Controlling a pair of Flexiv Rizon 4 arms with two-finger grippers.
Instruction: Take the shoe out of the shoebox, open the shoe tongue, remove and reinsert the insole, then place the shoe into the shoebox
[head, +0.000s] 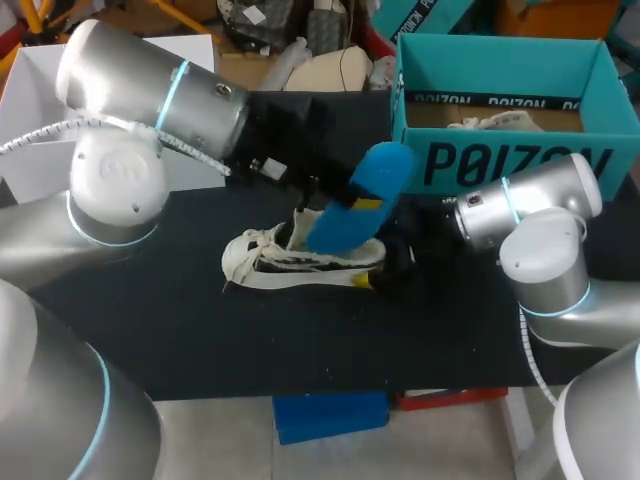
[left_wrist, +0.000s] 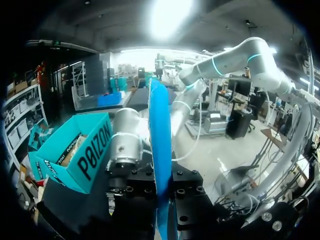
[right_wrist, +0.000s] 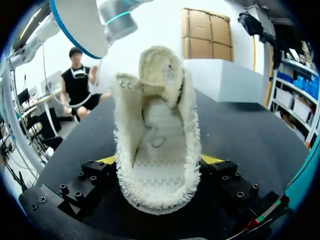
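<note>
The shoe (head: 300, 262) lies on the table (head: 200, 340) near its middle, toe toward my left and heel toward my right. The right gripper (head: 400, 262) is at the heel, which sits between its fingers and is touched from both sides. The insole (head: 360, 195) stands tilted just above the shoe, gripped between the fingers of the left gripper (left_wrist: 161, 200). The shoebox (head: 510, 110) sits at the table's far right, behind the right arm and apart from the shoe
</note>
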